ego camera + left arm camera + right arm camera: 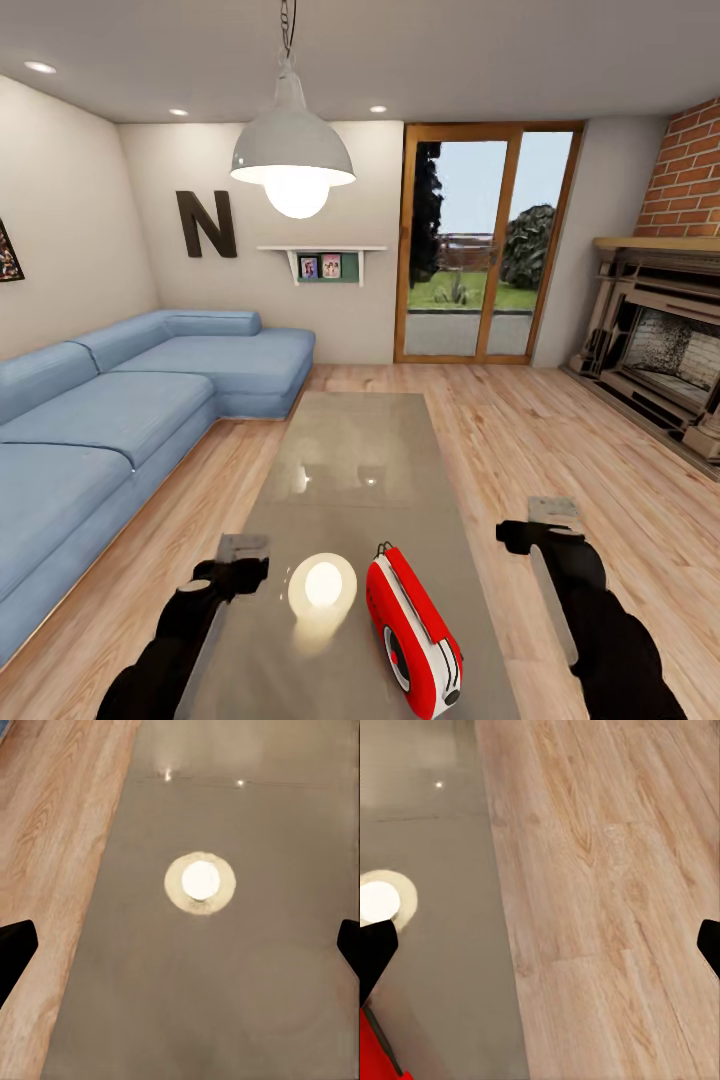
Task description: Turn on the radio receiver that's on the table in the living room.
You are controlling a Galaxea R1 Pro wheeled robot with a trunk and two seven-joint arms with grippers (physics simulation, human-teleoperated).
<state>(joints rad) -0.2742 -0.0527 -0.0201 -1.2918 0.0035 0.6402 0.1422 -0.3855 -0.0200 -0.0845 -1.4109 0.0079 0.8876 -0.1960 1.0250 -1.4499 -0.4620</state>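
Here the radio receiver (pixel 415 635) stands upright on the near end of the table (pixel 350 450), a long grey glossy top that mirrors the pendant lamp (pixel 292 150). The left gripper (pixel 240 560) hangs over the table's near left edge, jaws spread wide and empty. The right gripper (pixel 545 525) hovers above the wood floor (pixel 520 430) just off the table's right side, equally wide and holding nothing. A blue sofa (pixel 120 400) runs along the left.

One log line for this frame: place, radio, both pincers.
place: living room, at table | radio receiver: on near end, untouched | left pincer: open, over table | right pincer: open, over floor
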